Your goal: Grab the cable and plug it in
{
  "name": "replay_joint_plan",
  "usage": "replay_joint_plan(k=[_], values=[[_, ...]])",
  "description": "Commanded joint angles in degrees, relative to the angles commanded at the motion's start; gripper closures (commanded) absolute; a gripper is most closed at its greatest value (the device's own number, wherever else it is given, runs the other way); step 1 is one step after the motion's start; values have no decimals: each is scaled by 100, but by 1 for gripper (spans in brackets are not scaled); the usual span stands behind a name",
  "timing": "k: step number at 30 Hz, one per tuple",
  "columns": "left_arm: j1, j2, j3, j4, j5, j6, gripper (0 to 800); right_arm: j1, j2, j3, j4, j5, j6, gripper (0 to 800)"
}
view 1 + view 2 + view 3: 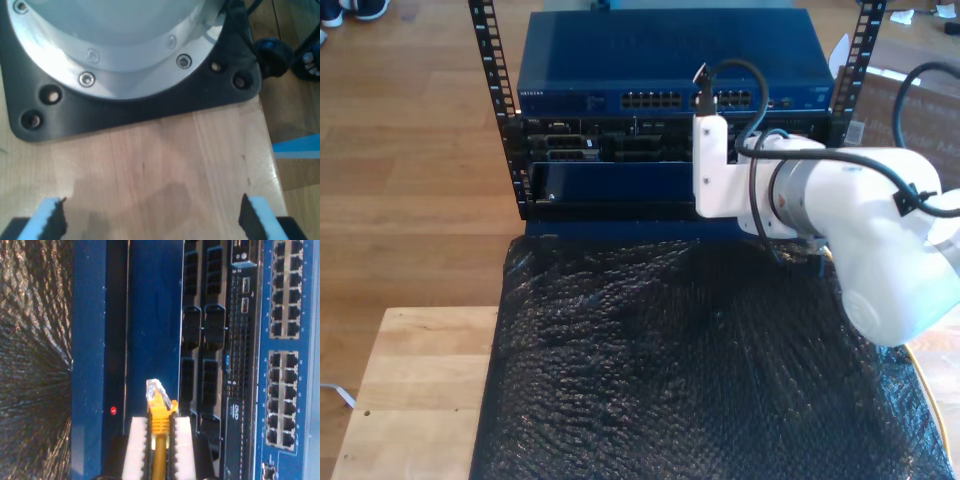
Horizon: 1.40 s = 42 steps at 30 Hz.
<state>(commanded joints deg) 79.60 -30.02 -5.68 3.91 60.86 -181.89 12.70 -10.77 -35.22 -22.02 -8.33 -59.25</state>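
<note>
My second gripper (159, 450) pinches the cable (160, 412), plug toward the rack (150, 315).

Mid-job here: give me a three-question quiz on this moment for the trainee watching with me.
1. True or false: my second end effector is shut on the thin yellow network cable.
2. Multiple choice: in the second wrist view, the cable's clear-and-yellow plastic plug is
A) seated in a port
B) free, in front of the dark blue rack equipment
C) lying on the black bubble-wrap sheet
3. Fill in: my first end effector hangs with its jaws apart over a light ____ tabletop, beside a black base plate.

Key: 1 true; 2 B; 3 wooden.
</note>
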Motion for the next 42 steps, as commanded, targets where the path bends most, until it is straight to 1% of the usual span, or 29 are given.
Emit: replay_joint_plan(k=[7, 12, 15, 19, 25, 30, 33, 36, 39, 42], values=[[0, 0, 0, 0, 0, 0, 0, -440, 0, -79, -18, -466, -105, 800], [0, 0, 0, 0, 0, 0, 0, -466, 0, -167, -18, -677, -114, 800], [0, 0, 0, 0, 0, 0, 0, -457, 18, -114, -18, -967, -123, 800], [0, 0, 0, 0, 0, 0, 0, -466, 273, -62, -9, -1477, -202, 800], [0, 0, 0, -9, 0, 0, 0, -484, 290, 334, -9, -2233, -273, 800], [0, 0, 0, 0, 0, 0, 0, -501, 255, 589, 26, -2848, -932, 800], [0, 0, 0, 0, 0, 0, 0, -519, 255, 844, 44, -3490, -1310, 800], [0, 0, 0, 0, 0, 0, 0, -545, 325, 941, 53, -4062, -1670, 800], [0, 0, 0, 0, 0, 0, 0, -554, 554, 932, 62, -4123, -1987, 800], [0, 0, 0, 0, 0, 0, 0, -545, 633, 888, 53, -4132, -2040, 800]])
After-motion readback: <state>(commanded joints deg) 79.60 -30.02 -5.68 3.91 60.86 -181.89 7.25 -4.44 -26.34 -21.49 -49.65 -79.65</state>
